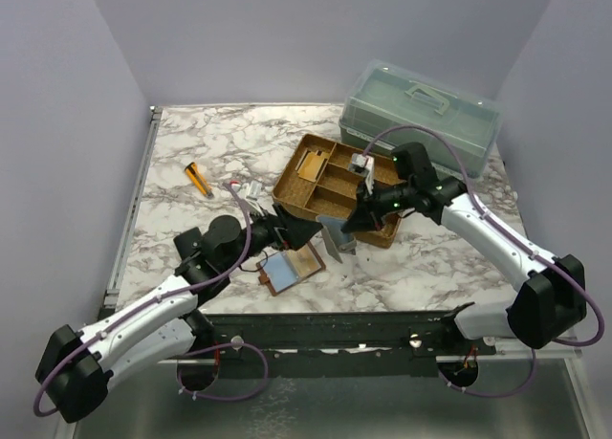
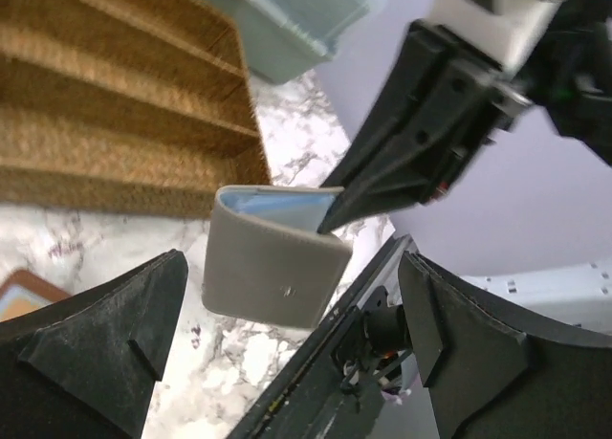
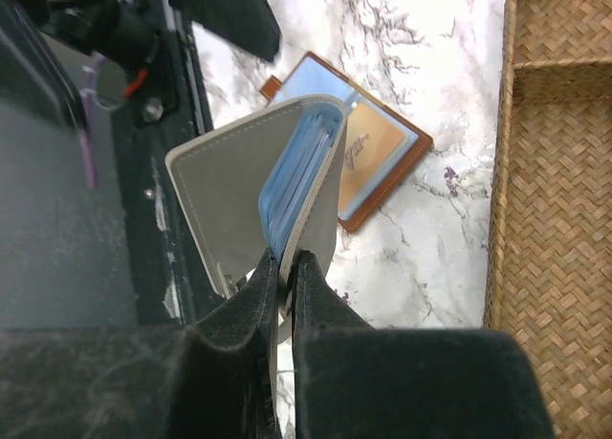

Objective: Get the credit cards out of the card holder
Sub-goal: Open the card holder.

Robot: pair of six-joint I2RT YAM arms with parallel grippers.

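The blue-grey folder (image 3: 229,186) is held off the tabletop (image 1: 182,138), one panel pinched by the right gripper (image 3: 285,264). The left gripper (image 1: 304,229) is spread wide beside it. The card holder (image 1: 290,267) lies open near the tabletop's front edge.

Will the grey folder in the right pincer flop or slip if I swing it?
Probably semi-stiff: the grey folder holds its folded curve unsupported. Its covers gape, so they may swing wider. The right pincer grips only near an edge, so the folder could pivot or slip.
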